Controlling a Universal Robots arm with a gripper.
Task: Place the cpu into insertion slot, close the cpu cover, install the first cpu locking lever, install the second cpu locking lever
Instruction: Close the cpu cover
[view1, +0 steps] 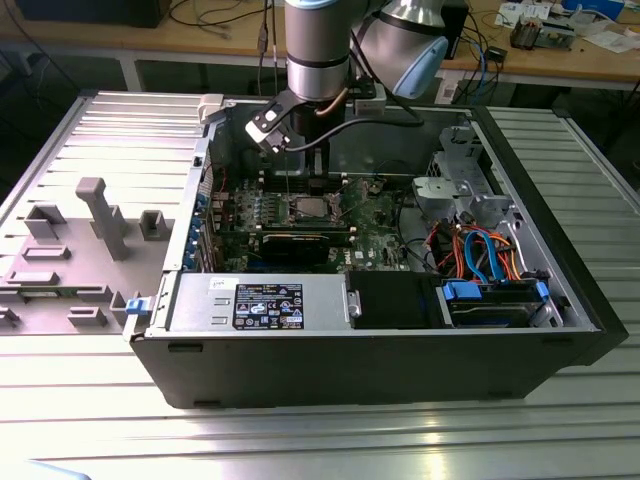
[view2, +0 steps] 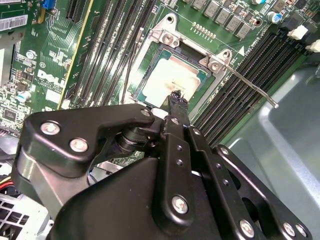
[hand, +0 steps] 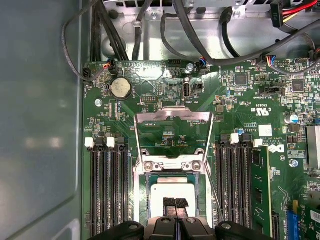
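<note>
In the exterior view the arm (view1: 317, 50) hangs at 12 o'clock over the cpu (view1: 306, 208). The cpu lies flat in the insertion slot (hand: 170, 164) inside the computer case (view1: 380, 360), at about 11 o'clock from the black drive bay (view1: 390, 300). In the first wrist view the gripper (hand: 175, 203) is clenched on nothing, its pads pressed together just above the chip's silvery top, and the square chip's edges run parallel to the memory slots (hand: 107, 190). The cpu cover (hand: 172, 115) is swung open beyond the slot, and in the second wrist view a locking lever (view2: 250, 86) slants its long axis across the memory slots.
</note>
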